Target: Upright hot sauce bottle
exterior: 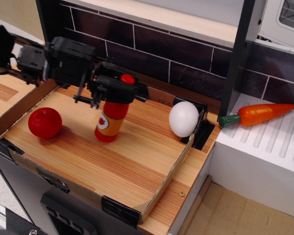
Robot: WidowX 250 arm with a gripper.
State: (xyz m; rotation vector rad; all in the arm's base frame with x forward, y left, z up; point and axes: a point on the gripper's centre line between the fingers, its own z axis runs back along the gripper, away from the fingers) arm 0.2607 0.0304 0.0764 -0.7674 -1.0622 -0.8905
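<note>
The hot sauce bottle (109, 120) is glossy red with an orange-yellow label and a white oval mark. It stands nearly upright, leaning slightly right, with its base on the wooden tray floor (132, 156). My black gripper (118, 88) comes in from the left and is closed around the bottle's neck, just under the red cap. The fingers hide most of the neck.
A red apple-like ball (44, 122) lies left of the bottle. A white egg (183, 118) sits at the tray's far right corner. An orange toy carrot (257, 114) lies on the white ribbed surface to the right. Cardboard walls edge the tray; a dark tiled wall stands behind.
</note>
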